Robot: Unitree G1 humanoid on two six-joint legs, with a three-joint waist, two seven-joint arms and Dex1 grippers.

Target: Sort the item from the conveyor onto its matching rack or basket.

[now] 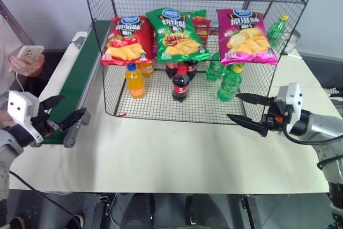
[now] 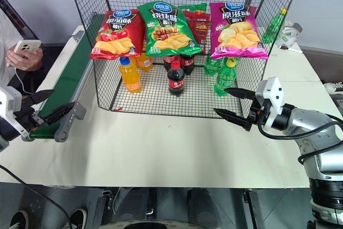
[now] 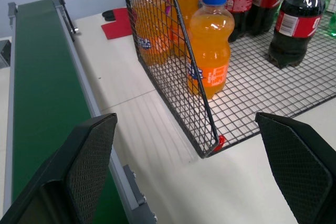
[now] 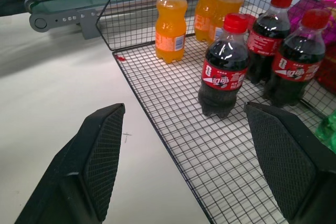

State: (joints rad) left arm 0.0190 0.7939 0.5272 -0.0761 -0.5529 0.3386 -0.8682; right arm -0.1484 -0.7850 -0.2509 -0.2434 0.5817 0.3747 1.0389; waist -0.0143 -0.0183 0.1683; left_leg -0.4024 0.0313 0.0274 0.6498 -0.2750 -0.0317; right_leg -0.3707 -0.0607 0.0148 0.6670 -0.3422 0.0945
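green and glossy, the chip bag (image 1: 176, 35) with the round blue logo leans on the middle tier of the black wire-mesh rack (image 1: 198, 112), between a red chip bag (image 1: 126, 39) on the rack's left and a magenta chip bag (image 1: 245, 37) on its right. under the bags, on the rack's bottom tier, stand orange soda bottles (image 1: 135, 80), dark cola bottles (image 1: 181, 84) and green bottles (image 1: 230, 83). the rack sits on a pale surface (image 1: 171, 159). to the left of the rack runs the dark green conveyor (image 1: 75, 87) with pale grey side rails, its belt bare.

the left end effector (image 1: 65, 112) hovers over the near end of the conveyor, left of the rack's front corner, fingers spread apart and released, grasping nothing. the right end effector (image 1: 247, 110) hangs just off the rack's front right corner above the surface, its two black fingers also spread wide with nothing between them.

beyond the conveyor, left of the rack, a person's hand (image 1: 27, 65) holds a phone (image 1: 30, 52).
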